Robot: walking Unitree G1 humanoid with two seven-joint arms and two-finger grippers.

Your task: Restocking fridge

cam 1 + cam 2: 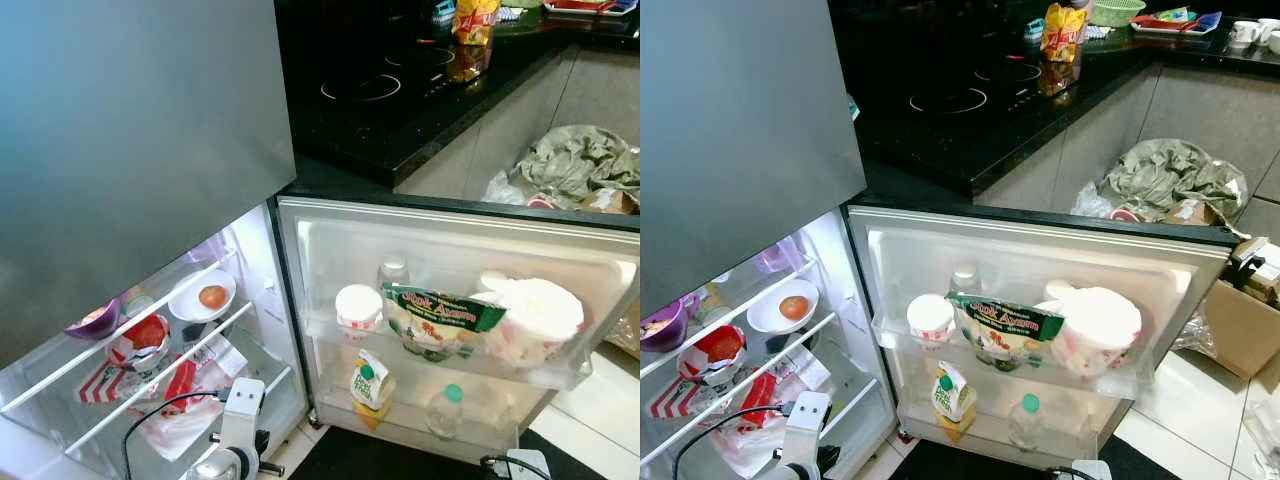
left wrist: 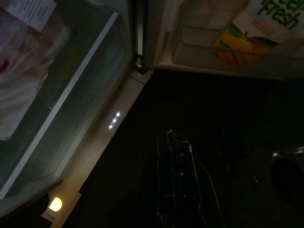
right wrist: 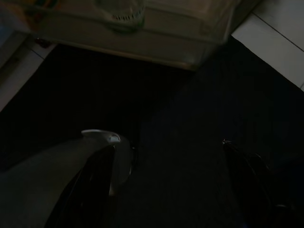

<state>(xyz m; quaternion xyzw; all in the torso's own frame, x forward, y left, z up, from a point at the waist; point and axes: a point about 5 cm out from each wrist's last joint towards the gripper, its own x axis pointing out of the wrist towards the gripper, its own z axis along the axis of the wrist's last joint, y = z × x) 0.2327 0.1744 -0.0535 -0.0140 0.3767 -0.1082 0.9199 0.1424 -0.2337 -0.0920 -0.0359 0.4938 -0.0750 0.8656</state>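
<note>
Fridge (image 1: 290,300) stands open before you, its door shelves (image 1: 940,350) holding tubs, a juice carton (image 1: 371,384) and a bottle upright. Both arms hang low, empty: left end effector (image 2: 175,156) fingers together, right end effector (image 3: 166,156) fingers apart.

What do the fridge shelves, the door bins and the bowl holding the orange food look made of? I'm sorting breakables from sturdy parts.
Fridge shelves: apparently clear glass with white trim, since the items beneath show through. Door bins: likely translucent plastic, cloudy and moulded, the contents visible behind. Bowl: glossy white, probably ceramic, though melamine can't be ruled out.
</note>
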